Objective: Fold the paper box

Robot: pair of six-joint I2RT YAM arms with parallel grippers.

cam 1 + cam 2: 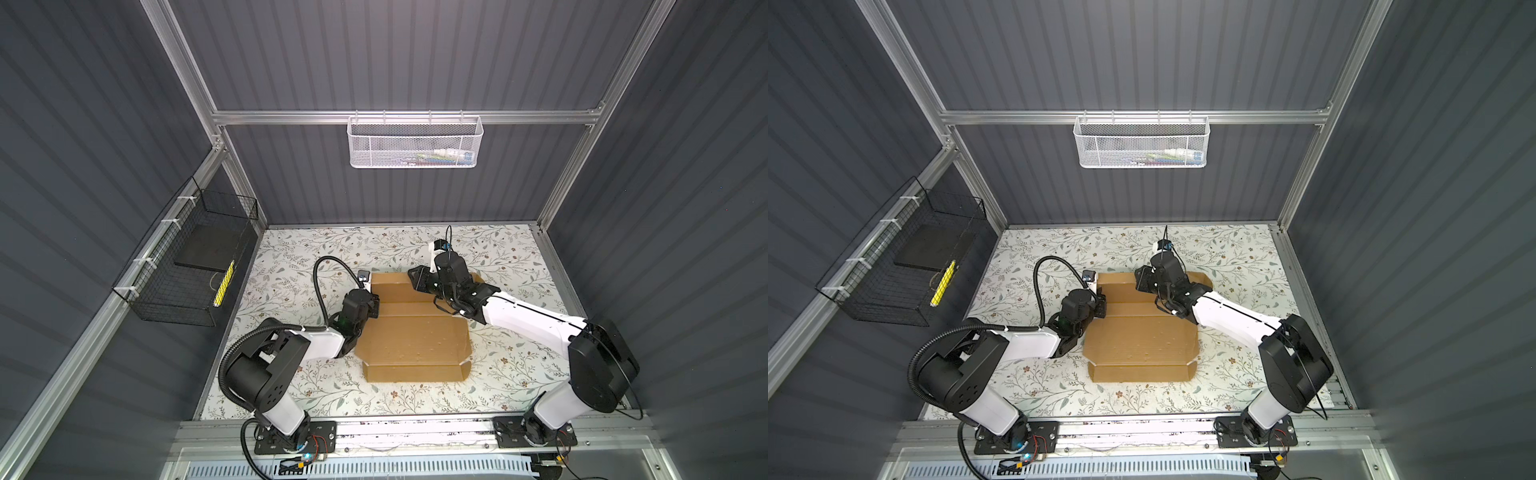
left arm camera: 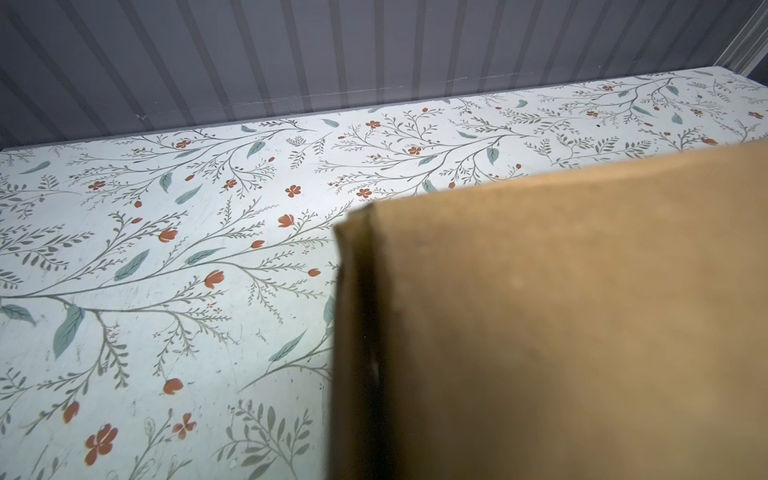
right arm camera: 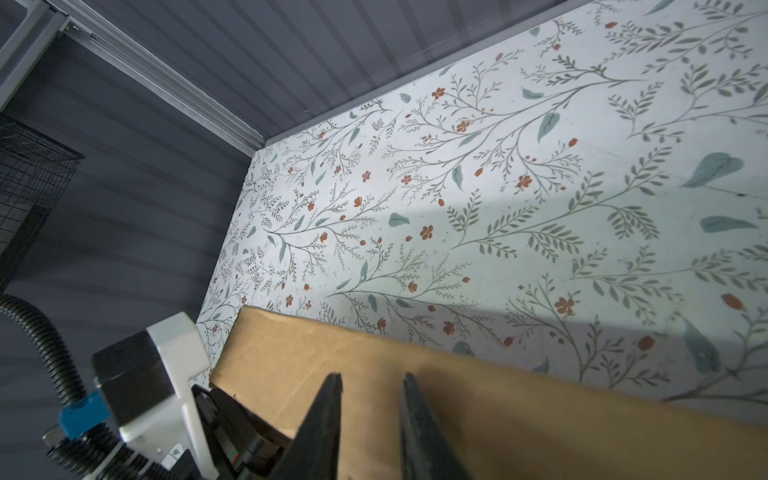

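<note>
A: What's on your left?
B: A black wire basket (image 1: 166, 307) hangs on the left wall, well apart from the box. Your left gripper (image 1: 374, 305) is closed at the paper box's (image 1: 411, 340) left edge.
A: And the box?
B: It's mid-table, long axis near to far. Your right gripper (image 3: 371, 386) is over the far flap, fingers slightly apart.

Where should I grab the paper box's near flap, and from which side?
Probably mid-span on the free long edge of the near flap of the paper box, coming in from the robot's base side: its crease runs along the far side, and its ends are cut at an angle.
</note>
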